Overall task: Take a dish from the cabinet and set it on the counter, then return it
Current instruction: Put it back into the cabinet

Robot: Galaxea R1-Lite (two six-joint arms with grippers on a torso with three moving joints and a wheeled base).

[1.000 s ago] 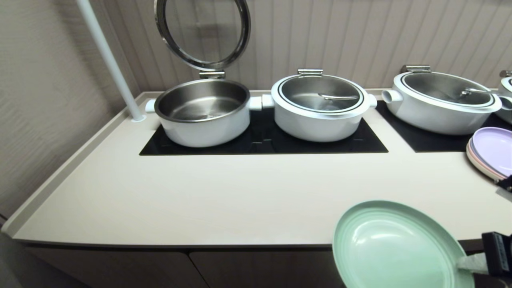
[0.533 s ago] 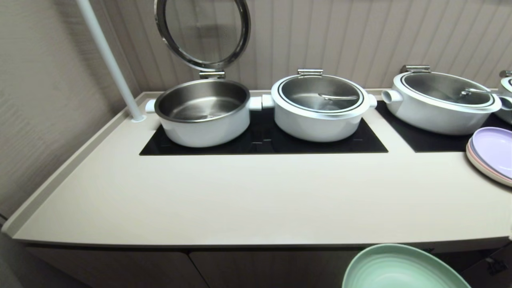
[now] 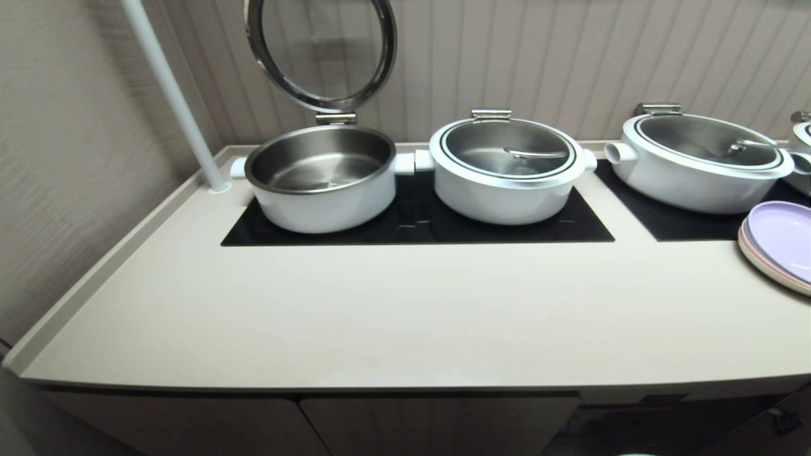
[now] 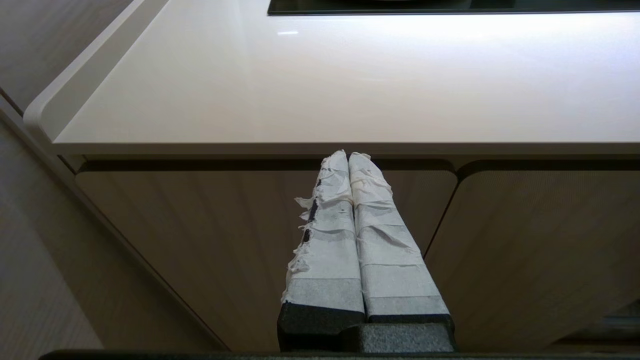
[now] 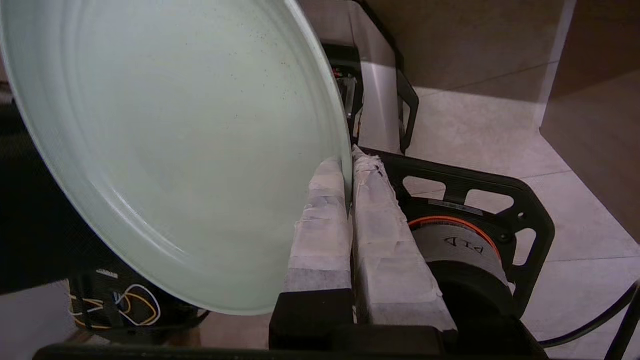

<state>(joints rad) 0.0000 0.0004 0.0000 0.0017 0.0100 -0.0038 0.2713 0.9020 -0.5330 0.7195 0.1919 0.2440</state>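
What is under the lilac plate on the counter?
Under the lilac plate a pinkish-cream plate's rim shows on the counter; the rest of it is covered.

The long cream-beige bench (image 3: pixel 355 310) with its rounded front edge carries inset glossy black cooktop panels (image 3: pixel 418 228). On them stand round white pots: one open with a raised glass lid (image 3: pixel 320 177), two lidded (image 3: pixel 507 171) (image 3: pixel 697 161). A lilac plate (image 3: pixel 782 244) tops a small stack at the right edge.

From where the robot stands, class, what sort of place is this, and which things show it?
Probably a buffet or serving kitchen: white lidded pots sit in a row on black cooktop panels set into a long counter, with stacked plates beside them.
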